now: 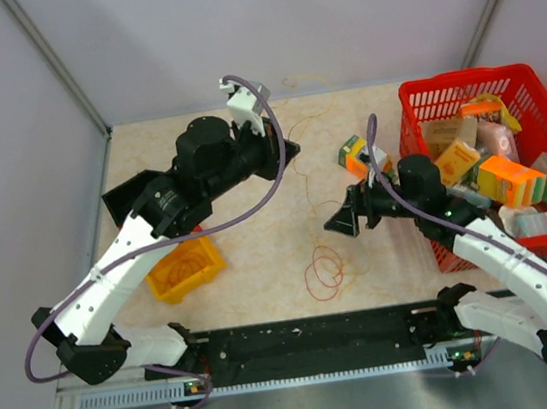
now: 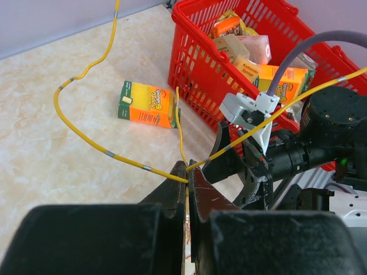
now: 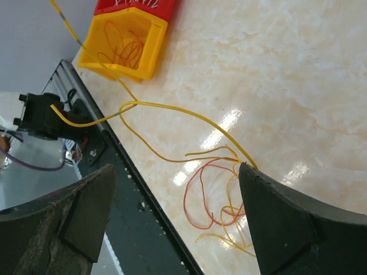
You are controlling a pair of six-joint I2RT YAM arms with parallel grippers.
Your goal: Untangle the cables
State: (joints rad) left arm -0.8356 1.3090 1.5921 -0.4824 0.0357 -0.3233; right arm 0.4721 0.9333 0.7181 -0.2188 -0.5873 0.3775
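Left pincer (image 2: 186, 172) tight on yellow cable (image 2: 109, 153)

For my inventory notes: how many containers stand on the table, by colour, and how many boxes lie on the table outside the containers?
Red basket: 1
Yellow bin: 1
Red bin: 1
Black bin: 1
Box outside: 1
Total: 5

2 white-and-black arms (image 1: 112, 276), purple cables (image 1: 264, 191)

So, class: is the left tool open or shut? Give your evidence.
Shut. The left tool has its tips pinched on the yellow cable, which emerges from between them.
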